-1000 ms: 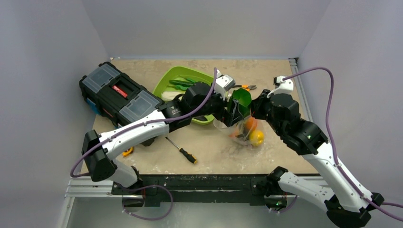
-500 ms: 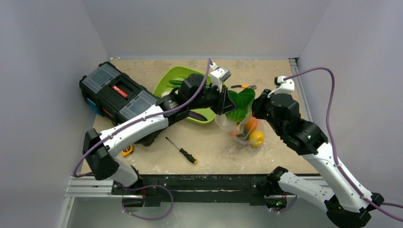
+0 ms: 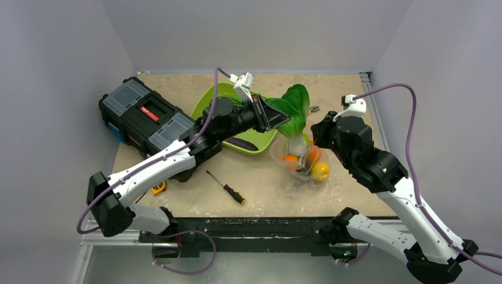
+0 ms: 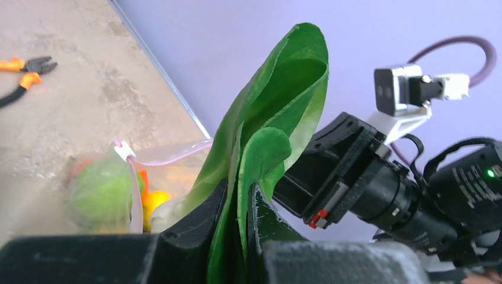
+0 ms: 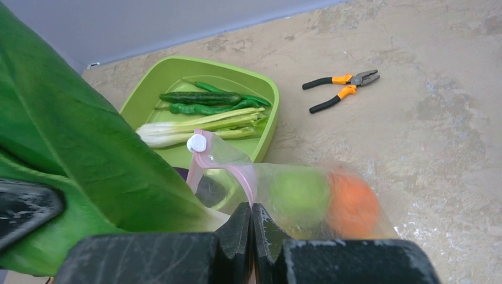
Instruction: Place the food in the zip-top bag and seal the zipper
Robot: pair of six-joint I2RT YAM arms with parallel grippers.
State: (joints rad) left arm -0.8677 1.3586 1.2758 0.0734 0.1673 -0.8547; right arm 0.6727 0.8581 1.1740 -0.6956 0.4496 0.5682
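Observation:
My left gripper (image 3: 268,113) (image 4: 245,204) is shut on the green leaves of a bok choy (image 3: 294,106) (image 4: 278,100). It hangs upright, with its white stem down in the open mouth of the zip-top bag (image 3: 299,161) (image 5: 278,177). Pinched shut on the bag's pink mouth edge, by the zipper (image 5: 204,155), is my right gripper (image 3: 314,137) (image 5: 251,213), which holds it up. A green round fruit (image 5: 299,192), an orange (image 5: 353,204) and a lemon (image 3: 320,171) lie inside the bag. The lime-green tray (image 5: 177,74) holds green pods (image 5: 201,97) and a bunch of celery-like stalks.
A black toolbox (image 3: 148,115) stands at the left. A screwdriver (image 3: 227,187) lies in front of the tray. Orange-handled pliers (image 5: 340,89) lie on the table behind the bag. A small yellow object (image 3: 158,189) sits by the left arm.
My left gripper has closed on the bok choy's leaves and swung up and to the left. The bok choy now stands taller over the bag. The right arm has stayed put.

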